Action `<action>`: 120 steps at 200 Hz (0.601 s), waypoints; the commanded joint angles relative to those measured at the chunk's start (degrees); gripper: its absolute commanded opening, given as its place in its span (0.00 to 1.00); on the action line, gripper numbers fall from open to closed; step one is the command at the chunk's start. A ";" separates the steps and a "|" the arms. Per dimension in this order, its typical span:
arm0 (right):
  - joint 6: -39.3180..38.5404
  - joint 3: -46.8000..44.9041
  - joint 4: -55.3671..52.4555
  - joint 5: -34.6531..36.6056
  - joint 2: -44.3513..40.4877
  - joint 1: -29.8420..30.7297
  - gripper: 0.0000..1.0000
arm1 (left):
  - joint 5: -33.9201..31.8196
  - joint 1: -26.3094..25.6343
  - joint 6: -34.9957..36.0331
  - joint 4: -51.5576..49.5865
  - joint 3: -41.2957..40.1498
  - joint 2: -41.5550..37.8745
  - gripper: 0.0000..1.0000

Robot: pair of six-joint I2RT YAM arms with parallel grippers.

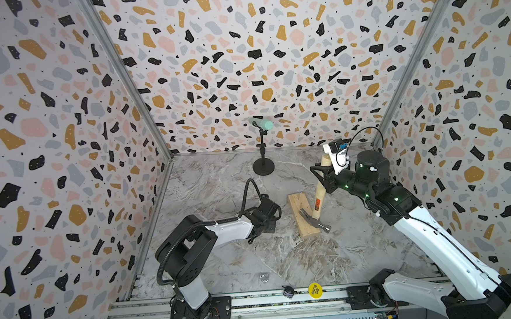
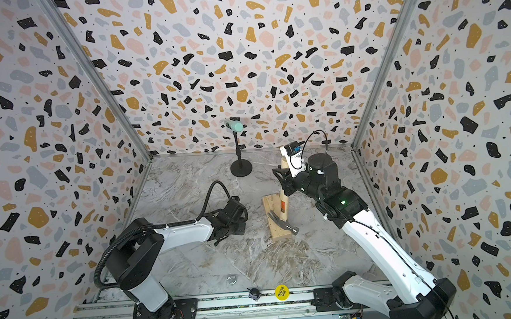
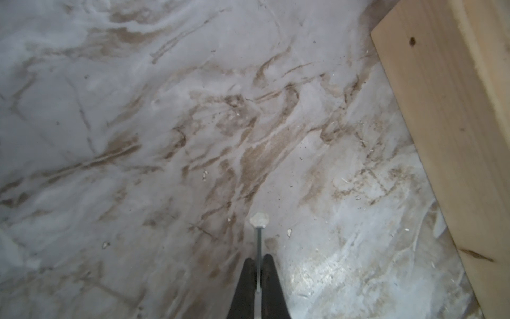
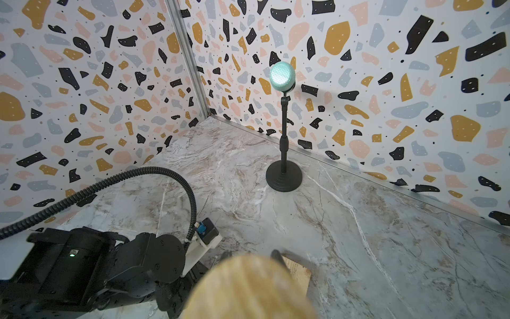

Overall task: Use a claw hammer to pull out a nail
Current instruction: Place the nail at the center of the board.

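Setting: marble-look table (image 1: 219, 183) inside a walled booth with a speckled pattern; two arms mounted on the near rail.
Wood block: pale block (image 1: 301, 215) lies flat right of centre, its long side running near to far; also seen in the left wrist view (image 3: 452, 124).
Claw hammer: the claw hammer (image 1: 319, 199) stands tilted with its steel head down on the near end of the block. The claw points left across the wood and the striking face overhangs the block's right edge. The handle leans up and away toward the far side. Same pose in both top views (image 2: 283, 204).
Right gripper: the right gripper (image 1: 322, 171) is pinched onto the upper part of the wooden handle, just below its butt end. In the right wrist view the butt (image 4: 248, 290) is a blurred pale mass at close range.
Left gripper: the left gripper (image 1: 253, 238) sits low, just left of the block and apart from it. In the left wrist view its fingers (image 3: 258, 258) are pressed together on the nail.
Nail: the nail (image 3: 258, 243) is clamped by its shaft between the left fingertips, head sticking out beyond them over bare marble, clear of the wood. Too small to find in the top views.
Other items: a black stand with a pale green head (image 1: 262, 147) at the far centre; a yellow disc (image 1: 315, 290) on the near rail.
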 commanded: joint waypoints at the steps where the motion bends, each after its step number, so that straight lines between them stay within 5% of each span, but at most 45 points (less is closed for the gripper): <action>1: 0.82 1.35 5.99 -0.45 -2.87 0.21 0.00 | -0.09 0.33 0.18 0.69 -0.90 0.95 0.00; 120: 0.91 0.86 6.39 0.01 -3.04 0.27 0.00 | -0.05 0.33 -0.54 0.65 -1.17 1.65 0.00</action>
